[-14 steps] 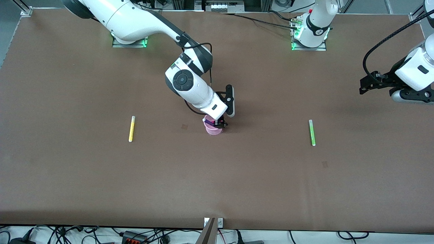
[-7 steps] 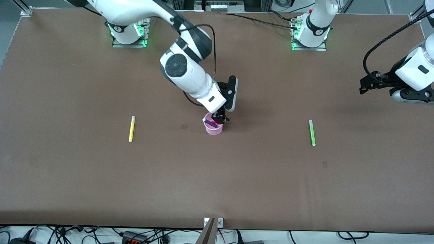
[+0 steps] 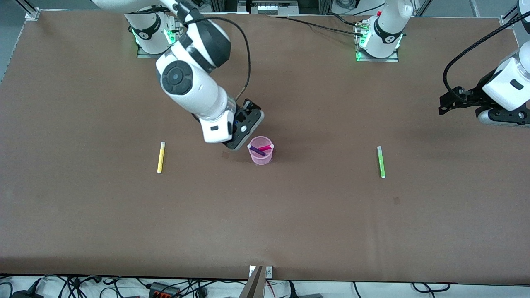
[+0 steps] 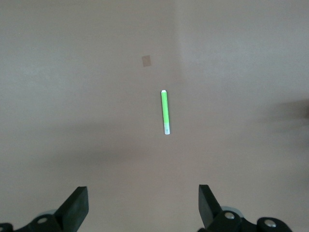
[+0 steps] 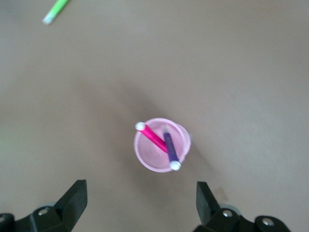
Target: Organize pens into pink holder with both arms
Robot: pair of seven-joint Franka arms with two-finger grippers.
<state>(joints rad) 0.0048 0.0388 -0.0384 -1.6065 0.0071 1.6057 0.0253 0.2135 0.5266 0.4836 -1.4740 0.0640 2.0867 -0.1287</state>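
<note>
Right gripper (image 5: 138, 205) spread wide, holding nothing, up in the air just beside pink holder (image 3: 261, 156), on the side toward the right arm's end. Magenta pen (image 3: 265, 147) and purple pen (image 3: 256, 150) in the holder, crossed, leaning on rim. Half done by the look of it. Yellow pen (image 3: 160, 157) flat on table (image 3: 290, 223) toward right arm's end; green pen (image 3: 380, 162) flat toward left arm's end. Left gripper (image 4: 143, 209) also wide open, empty, waiting over table near green pen.
</note>
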